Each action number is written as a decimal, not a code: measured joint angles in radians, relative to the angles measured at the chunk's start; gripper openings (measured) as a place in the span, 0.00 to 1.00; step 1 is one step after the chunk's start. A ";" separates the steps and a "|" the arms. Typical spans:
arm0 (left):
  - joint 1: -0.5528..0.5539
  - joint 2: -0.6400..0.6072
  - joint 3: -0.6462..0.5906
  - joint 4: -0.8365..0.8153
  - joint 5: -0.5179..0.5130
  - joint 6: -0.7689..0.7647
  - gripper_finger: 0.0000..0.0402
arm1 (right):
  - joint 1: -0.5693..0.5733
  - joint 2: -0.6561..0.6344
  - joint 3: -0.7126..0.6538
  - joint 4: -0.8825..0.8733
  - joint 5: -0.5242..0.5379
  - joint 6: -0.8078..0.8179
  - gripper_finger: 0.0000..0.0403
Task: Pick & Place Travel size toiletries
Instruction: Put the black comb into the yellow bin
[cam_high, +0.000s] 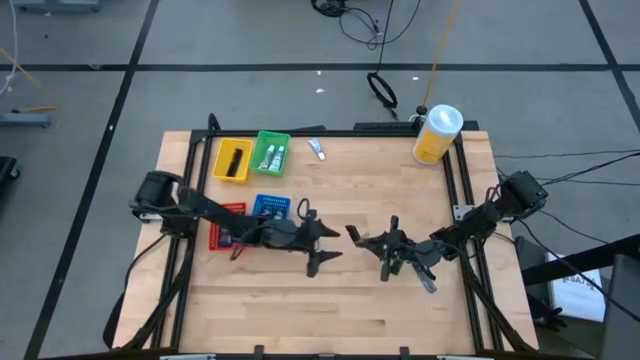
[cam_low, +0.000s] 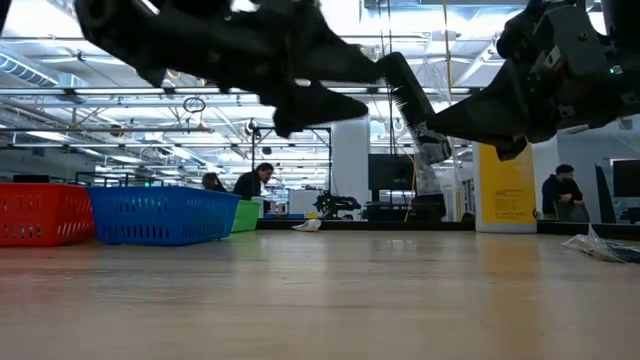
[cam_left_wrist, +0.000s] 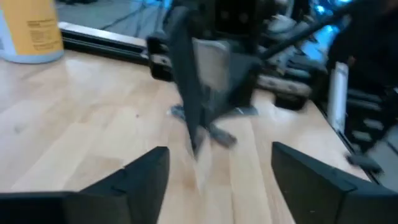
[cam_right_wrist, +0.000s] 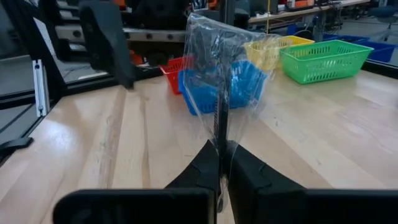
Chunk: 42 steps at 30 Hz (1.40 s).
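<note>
My right gripper (cam_right_wrist: 221, 171) is shut on a clear plastic bag (cam_right_wrist: 217, 68) above the middle of the table. My left gripper (cam_left_wrist: 217, 180) stands open just left of it (cam_high: 328, 248), facing the bag, with nothing between its fingers. Two white tubes with green marks lie in the green tray (cam_high: 272, 153). Another small tube (cam_high: 316, 149) lies on the table's far part. A dark oblong piece sits in the yellow tray (cam_high: 232, 161). My right gripper pinches an edge of the clear bag (cam_right_wrist: 219, 146) between its two fingers, which come level from the table's right side. The bag stands out beyond the fingertips, lifted clear of the table. One layer or several, I cannot tell.
A blue tray (cam_high: 271, 207) and a red tray (cam_high: 228, 226) stand under my left arm. A big yellow container with a white lid (cam_high: 437, 133) stands at the far right corner. A small clear packet (cam_high: 428, 284) lies below my right arm. Bare wood lies along the near edge.
</note>
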 joint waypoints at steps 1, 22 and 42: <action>0.004 0.023 0.020 0.019 -0.011 -0.011 0.72 | 0.000 0.000 0.000 -0.001 0.000 0.000 0.01; -0.009 0.109 0.151 0.044 -0.099 0.123 0.26 | 0.006 0.000 0.001 -0.024 -0.038 0.011 0.02; -0.005 0.109 0.151 -0.022 0.039 0.109 0.01 | -0.006 0.000 0.000 -0.002 -0.125 0.066 0.11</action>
